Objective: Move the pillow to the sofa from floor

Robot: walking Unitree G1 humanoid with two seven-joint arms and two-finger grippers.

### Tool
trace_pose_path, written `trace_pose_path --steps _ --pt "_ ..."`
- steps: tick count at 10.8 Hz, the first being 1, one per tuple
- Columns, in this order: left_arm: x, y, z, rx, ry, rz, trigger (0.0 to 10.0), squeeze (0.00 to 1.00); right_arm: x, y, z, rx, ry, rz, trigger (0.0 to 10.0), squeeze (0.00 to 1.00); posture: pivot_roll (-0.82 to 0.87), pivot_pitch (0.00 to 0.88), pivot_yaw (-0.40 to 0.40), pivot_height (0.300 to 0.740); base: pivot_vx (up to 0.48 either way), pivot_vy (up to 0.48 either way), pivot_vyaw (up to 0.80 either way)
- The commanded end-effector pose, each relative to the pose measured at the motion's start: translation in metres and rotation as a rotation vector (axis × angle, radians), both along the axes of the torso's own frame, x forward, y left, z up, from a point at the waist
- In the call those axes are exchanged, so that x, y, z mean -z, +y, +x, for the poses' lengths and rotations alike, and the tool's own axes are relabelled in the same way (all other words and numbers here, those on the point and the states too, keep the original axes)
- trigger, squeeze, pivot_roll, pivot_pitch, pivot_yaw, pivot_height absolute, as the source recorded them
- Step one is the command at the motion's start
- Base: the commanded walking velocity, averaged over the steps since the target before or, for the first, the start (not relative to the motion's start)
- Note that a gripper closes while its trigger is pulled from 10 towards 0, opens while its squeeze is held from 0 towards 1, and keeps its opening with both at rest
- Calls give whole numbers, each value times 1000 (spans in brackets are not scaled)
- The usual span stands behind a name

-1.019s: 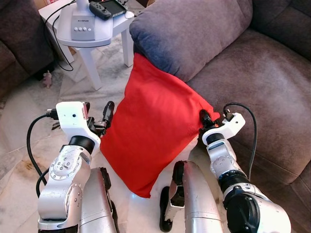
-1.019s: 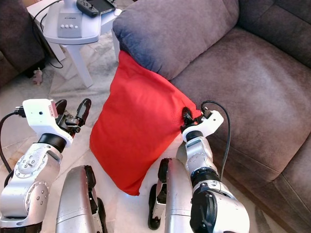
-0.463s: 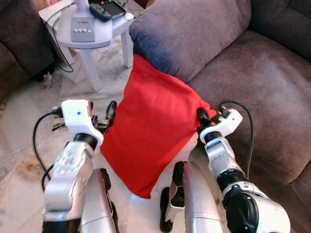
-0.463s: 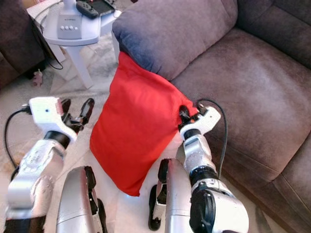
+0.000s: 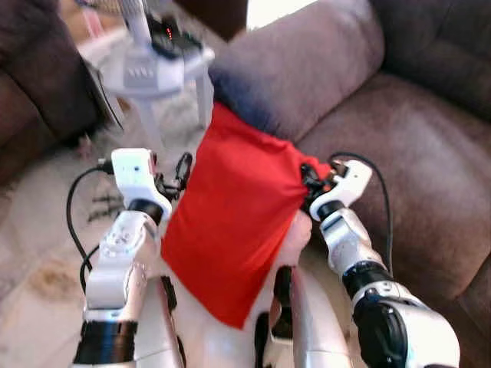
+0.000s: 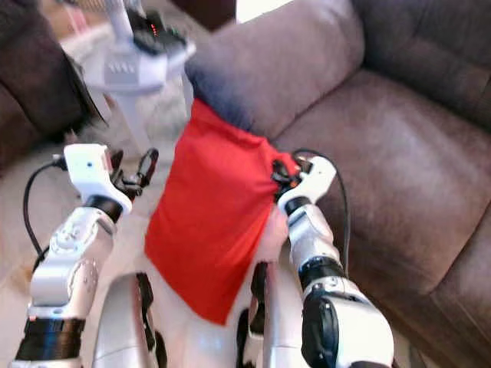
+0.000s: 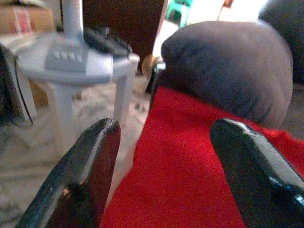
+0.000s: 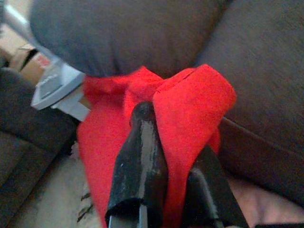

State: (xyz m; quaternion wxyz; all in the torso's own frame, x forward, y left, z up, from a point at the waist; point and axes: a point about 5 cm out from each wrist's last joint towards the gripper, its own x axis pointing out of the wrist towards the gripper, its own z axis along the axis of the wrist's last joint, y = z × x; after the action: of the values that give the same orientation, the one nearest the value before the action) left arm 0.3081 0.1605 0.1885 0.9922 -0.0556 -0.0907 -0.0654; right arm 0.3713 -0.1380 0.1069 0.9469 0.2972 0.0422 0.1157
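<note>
Hovering spread wide, left gripper (image 5: 178,170) sits just beside the red pillow's (image 5: 230,222) left edge, no contact visible. Pillow hangs between both grippers, top corner tucked against the sofa (image 5: 399,146) armrest. Right gripper (image 5: 307,178) is pinched on the pillow's upper right corner, fabric bunched between its fingers (image 8: 140,156).
</note>
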Motion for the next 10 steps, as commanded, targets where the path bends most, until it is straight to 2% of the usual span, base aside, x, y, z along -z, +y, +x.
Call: trace_pose_path --steps 1,3,4,5,6,7,8,10 --pt "-3 2 3 -7 -21 21 10000 0 -23 -3 5 -18 -128 -25 10000 0 141 60 -81 535 0 0 0" --pt "-3 4 10 -13 -29 11 10000 0 -32 -2 1 -59 -204 -24 10000 0 127 31 -65 535 0 0 0" --pt "-2 0 13 0 -33 4 10000 0 -30 1 -3 -82 -213 -57 10000 0 121 20 -60 535 0 0 0" --pt "4 -2 15 7 -20 -16 10000 0 -26 -2 -6 -40 -195 -109 10000 0 121 8 -57 535 0 0 0" --pt "19 0 12 -19 27 -22 10000 0 -20 -10 -10 43 -181 -170 10000 0 118 2 -55 535 0 0 0" --pt "30 3 6 -38 51 -14 10000 0 -16 -10 -19 35 -191 -226 10000 0 111 2 -53 535 0 0 0" --pt "36 3 0 -50 64 -17 10000 0 -18 -2 -29 -18 -212 -222 10000 0 110 0 -54 535 0 0 0" --pt "35 0 2 -39 53 -22 10000 0 -32 20 -35 -124 -268 -152 10000 0 109 0 -60 535 0 0 0"
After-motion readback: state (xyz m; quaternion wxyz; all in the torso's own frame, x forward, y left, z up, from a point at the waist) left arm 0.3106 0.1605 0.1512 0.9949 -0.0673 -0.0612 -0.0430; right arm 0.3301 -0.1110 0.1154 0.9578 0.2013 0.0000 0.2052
